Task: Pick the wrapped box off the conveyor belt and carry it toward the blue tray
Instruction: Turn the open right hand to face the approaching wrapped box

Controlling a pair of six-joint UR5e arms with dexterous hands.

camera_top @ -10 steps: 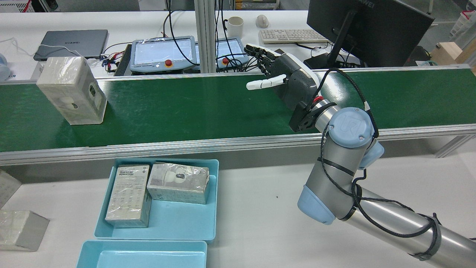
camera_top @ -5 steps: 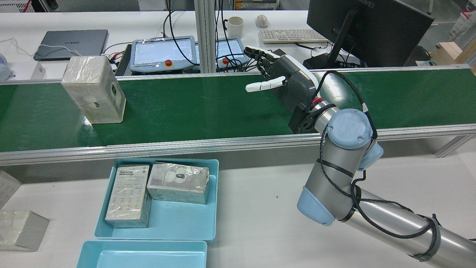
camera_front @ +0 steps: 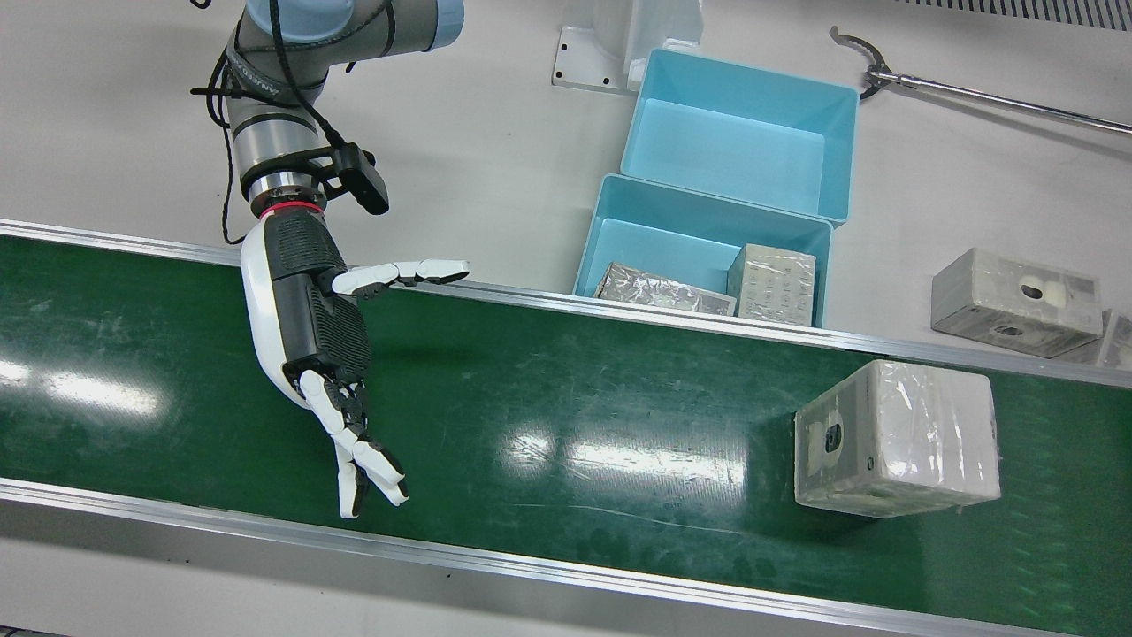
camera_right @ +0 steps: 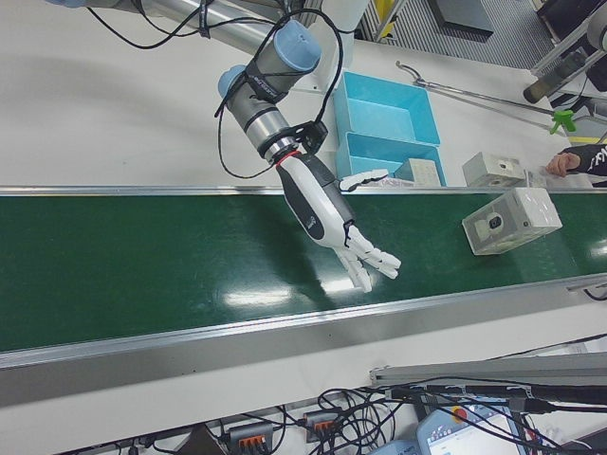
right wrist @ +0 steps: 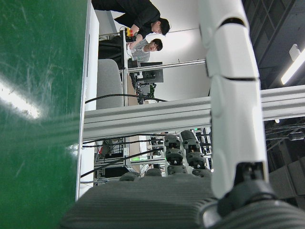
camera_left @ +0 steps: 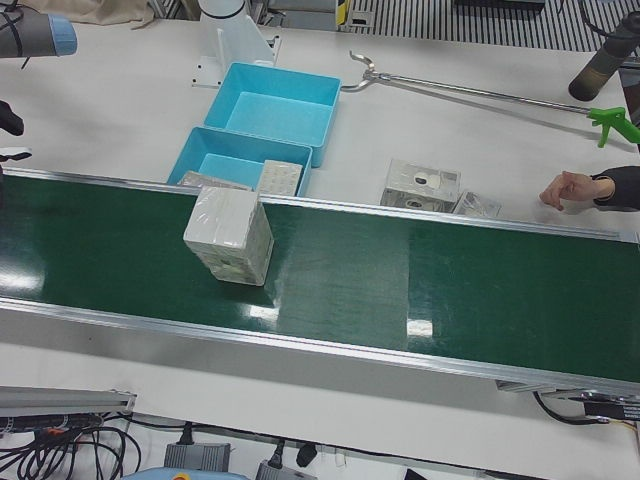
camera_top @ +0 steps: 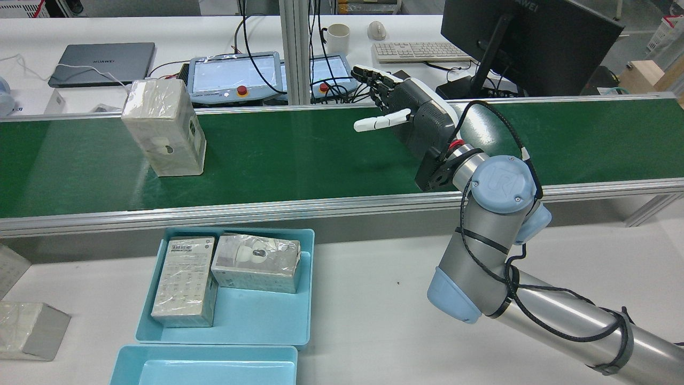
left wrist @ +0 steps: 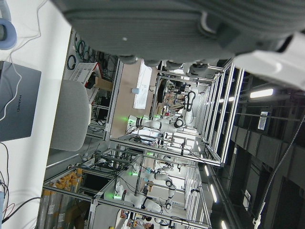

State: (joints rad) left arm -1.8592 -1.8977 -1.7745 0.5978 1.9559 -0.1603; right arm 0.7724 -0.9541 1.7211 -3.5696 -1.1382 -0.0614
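Note:
The wrapped box (camera_top: 164, 127) stands upright on the green conveyor belt (camera_top: 299, 155), far to the left of my right hand in the rear view. It also shows in the front view (camera_front: 895, 438), the left-front view (camera_left: 228, 236) and the right-front view (camera_right: 507, 220). My right hand (camera_top: 411, 115) hovers open above the belt, fingers spread and empty, as the front view (camera_front: 309, 327) and the right-front view (camera_right: 327, 213) also show. The blue tray (camera_top: 256, 315) sits on the table beside the belt. Only the palm of my left hand (left wrist: 181, 28) shows, in its own view.
Two wrapped boxes (camera_top: 184, 280) lie in the blue tray. A second, empty blue tray (camera_front: 743, 150) adjoins it. More boxes (camera_front: 1017, 301) lie on the table. A hooked pole (camera_front: 973, 93) and a person's hand (camera_left: 570, 187) are near the left-front side.
The wrapped box has travelled along the belt toward my right hand, rightward in the rear view. My right hand has stayed almost still, open.

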